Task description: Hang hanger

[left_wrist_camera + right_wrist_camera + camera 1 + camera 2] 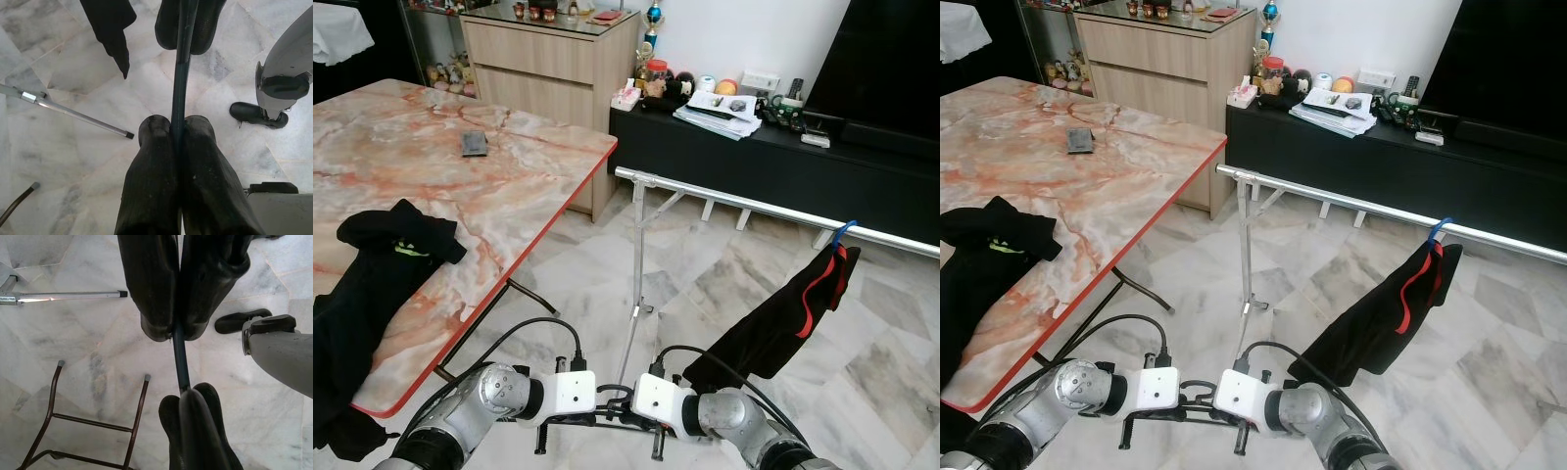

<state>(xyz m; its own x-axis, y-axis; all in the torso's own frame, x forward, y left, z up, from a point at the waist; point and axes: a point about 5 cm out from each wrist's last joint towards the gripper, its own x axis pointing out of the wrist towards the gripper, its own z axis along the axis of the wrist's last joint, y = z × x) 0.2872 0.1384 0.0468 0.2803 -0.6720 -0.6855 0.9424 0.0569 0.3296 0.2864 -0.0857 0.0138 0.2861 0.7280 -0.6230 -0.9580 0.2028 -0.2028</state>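
A thin dark hanger (607, 403) is held low over the marble floor, between my two wrists. My left gripper (176, 125) is shut on its bar (180, 83), and my right gripper (177, 330) is shut on the same bar (180, 363) from the opposite side, fingertips close together. Ahead runs a silver clothes rail (734, 201) on a thin upright post. A black garment with red trim (793, 313) hangs from it on a blue hook (843, 231), to my right.
A marble-patterned table (509, 186) with a red edge stands at my left, with black clothes (401, 240) and a small dark device (475, 144) on it. Behind the rail are a long black cabinet (754, 166) and a wooden cabinet (548, 69). The table's brown legs (93, 423) stand on the floor nearby.
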